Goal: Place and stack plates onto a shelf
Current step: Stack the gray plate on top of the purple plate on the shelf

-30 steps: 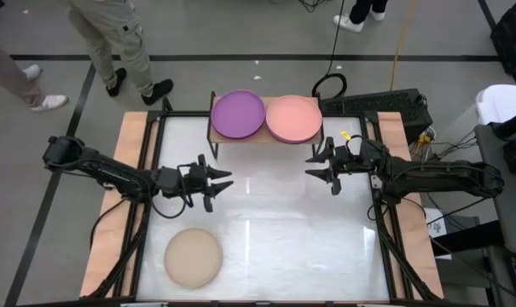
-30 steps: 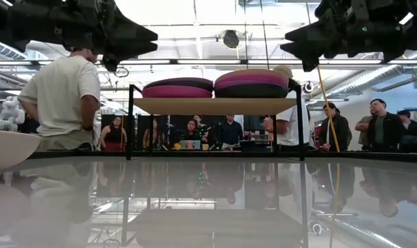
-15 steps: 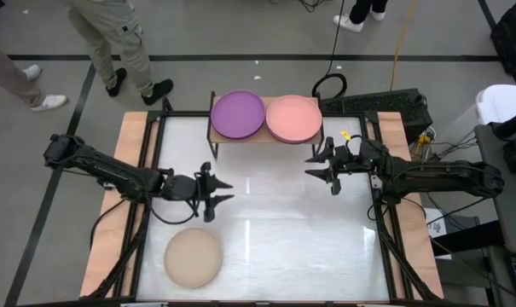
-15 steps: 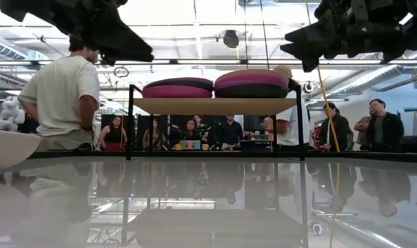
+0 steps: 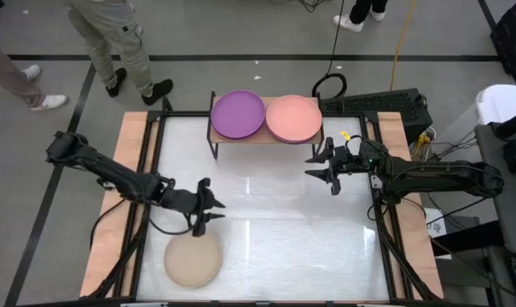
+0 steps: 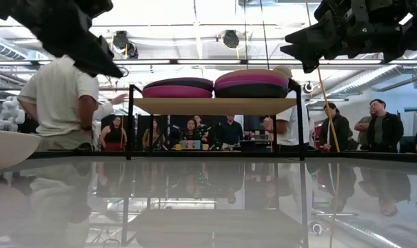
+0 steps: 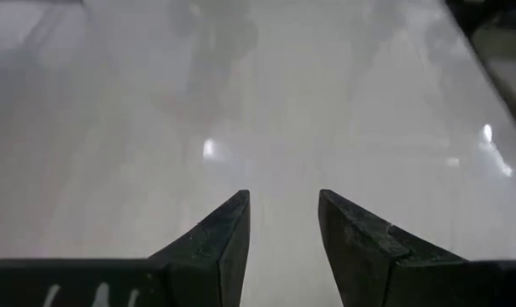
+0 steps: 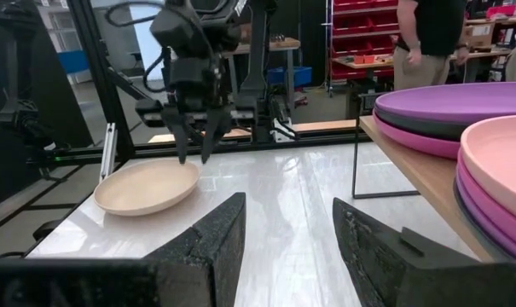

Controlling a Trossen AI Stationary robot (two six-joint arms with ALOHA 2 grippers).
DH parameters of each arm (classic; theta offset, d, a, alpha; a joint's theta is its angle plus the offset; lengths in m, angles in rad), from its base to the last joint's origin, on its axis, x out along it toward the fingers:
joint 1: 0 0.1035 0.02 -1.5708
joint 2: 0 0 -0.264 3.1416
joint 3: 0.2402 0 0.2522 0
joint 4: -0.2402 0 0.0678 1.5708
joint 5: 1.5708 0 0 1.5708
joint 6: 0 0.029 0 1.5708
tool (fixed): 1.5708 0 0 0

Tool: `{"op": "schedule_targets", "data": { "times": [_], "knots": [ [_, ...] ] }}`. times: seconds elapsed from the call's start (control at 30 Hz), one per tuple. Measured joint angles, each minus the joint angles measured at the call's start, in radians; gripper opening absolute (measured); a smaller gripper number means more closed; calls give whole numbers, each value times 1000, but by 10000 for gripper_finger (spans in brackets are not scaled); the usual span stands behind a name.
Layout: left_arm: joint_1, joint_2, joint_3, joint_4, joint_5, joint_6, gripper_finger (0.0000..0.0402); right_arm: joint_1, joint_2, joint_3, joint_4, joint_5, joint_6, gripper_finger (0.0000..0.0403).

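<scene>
The shelf (image 5: 266,136) stands at the table's far middle. It bears two stacks of plates, one topped by a purple plate (image 5: 238,113) and one by a salmon pink plate (image 5: 293,118). A beige plate (image 5: 193,260) lies flat on the table near the front left. My left gripper (image 5: 211,218) hangs open just beyond the beige plate's far rim, tipped downward and clear of it; in the right wrist view the left gripper (image 8: 194,156) stands above the beige plate (image 8: 147,186). My right gripper (image 5: 319,168) hovers open to the right of the shelf, holding nothing.
The white tabletop (image 5: 283,230) lies bare between the beige plate and the shelf. Black frame rails (image 5: 147,170) run along both sides of the table. People stand beyond the far edge (image 6: 63,96).
My left gripper has moved toward the table's near edge, toward the beige plate, and has tipped from about level to pointing downward. Its fingers have stayed open. My right gripper and all the plates have kept still.
</scene>
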Motion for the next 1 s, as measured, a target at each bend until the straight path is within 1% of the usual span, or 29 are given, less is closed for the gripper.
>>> {"op": "schedule_targets", "data": {
  "times": [0.23,0.33,0.4,0.6,0.73,0.83,1.0],
  "knots": [
    [-4,100,0,-13,86,-31,145,0,0,0,1,0,-4,157],
    [-4,130,0,-7,89,-34,145,0,0,0,1,0,2,157],
    [-4,143,0,-9,97,-48,145,0,0,0,1,0,6,157],
    [-4,162,0,5,163,-73,145,0,0,0,3,0,0,157],
    [-6,162,0,5,170,-90,145,0,0,0,3,0,-4,157],
    [-8,162,29,-42,171,-91,145,0,0,0,3,0,-4,157],
    [-8,190,122,-173,175,-57,145,0,0,0,3,0,-14,157]
  ]
}}
